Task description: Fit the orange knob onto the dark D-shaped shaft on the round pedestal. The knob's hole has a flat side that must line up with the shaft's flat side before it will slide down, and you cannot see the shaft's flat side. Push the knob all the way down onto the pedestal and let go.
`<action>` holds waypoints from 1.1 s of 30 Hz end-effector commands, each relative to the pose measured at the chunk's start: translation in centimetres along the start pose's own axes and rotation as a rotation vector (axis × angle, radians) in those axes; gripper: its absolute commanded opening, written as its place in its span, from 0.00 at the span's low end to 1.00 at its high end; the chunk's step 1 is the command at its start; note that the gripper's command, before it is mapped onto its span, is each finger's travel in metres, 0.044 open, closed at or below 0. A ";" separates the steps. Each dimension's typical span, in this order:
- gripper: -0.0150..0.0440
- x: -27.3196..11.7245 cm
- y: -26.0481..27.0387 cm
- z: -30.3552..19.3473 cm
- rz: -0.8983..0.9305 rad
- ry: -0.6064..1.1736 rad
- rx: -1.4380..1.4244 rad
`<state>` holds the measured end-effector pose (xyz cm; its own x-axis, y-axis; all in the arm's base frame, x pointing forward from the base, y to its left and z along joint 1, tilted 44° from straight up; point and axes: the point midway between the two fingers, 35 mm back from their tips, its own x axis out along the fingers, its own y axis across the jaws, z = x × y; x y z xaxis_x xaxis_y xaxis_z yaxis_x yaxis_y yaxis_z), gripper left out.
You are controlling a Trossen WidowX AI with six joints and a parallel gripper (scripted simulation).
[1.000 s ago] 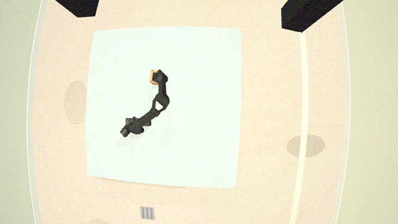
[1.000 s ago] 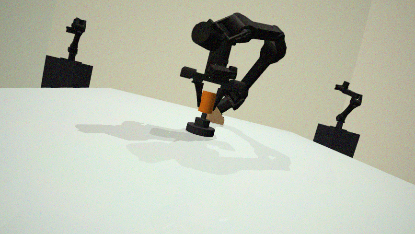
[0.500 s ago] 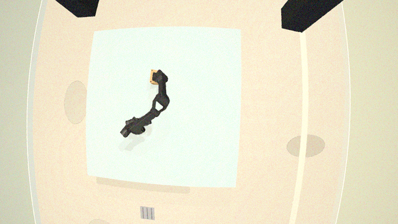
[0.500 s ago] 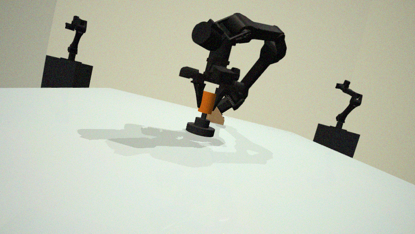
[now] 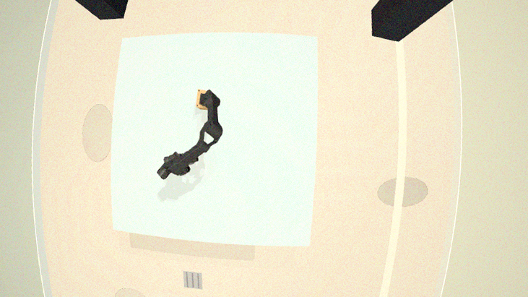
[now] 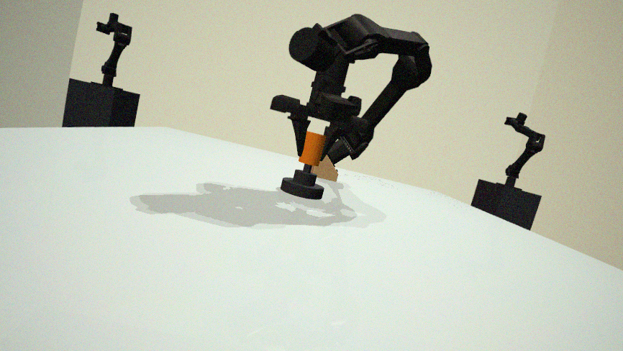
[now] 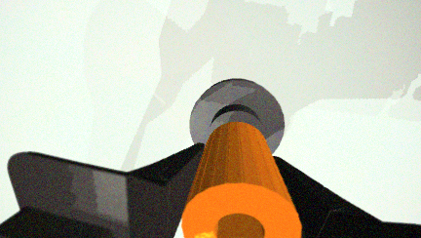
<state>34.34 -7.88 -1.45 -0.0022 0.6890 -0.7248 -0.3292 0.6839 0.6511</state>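
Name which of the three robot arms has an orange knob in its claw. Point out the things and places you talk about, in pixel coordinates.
The middle arm (image 5: 211, 112) (image 6: 383, 104) in the exterior view; its claw (image 6: 311, 157) alone grips the orange knob (image 6: 313, 147) (image 7: 239, 161).

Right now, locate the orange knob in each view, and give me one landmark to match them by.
Top: the orange knob cannot be made out.
Exterior: just above center, between the hand's fingers, over the pedestal.
Wrist: bottom, slightly right of center.
Shared landmark: the white tabletop, seen in all three.
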 end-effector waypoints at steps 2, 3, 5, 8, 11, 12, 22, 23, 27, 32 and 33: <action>0.25 0.1 0.1 0.0 0.002 -0.002 -0.004; 0.25 0.1 0.1 0.0 0.002 -0.002 -0.004; 0.25 0.1 0.0 0.1 0.002 -0.002 -0.004; 0.25 0.1 0.0 0.1 0.002 -0.002 -0.004; 0.25 0.1 -0.1 0.1 0.002 -0.002 -0.004; 0.25 0.1 -0.1 0.1 0.002 -0.002 -0.004; 0.25 -0.4 -0.2 0.3 0.002 -0.002 -0.059; 0.25 -0.4 -0.2 0.3 0.002 -0.002 -0.091; 0.25 -0.3 -0.2 0.4 0.001 -0.002 -0.214; 0.25 -0.2 -0.1 0.3 0.002 -0.002 -0.213; 0.25 -0.2 -0.1 0.3 0.002 -0.002 -0.213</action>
<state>34.59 -8.04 -1.31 -0.0055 0.6911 -0.7227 -0.5051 0.6218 0.5985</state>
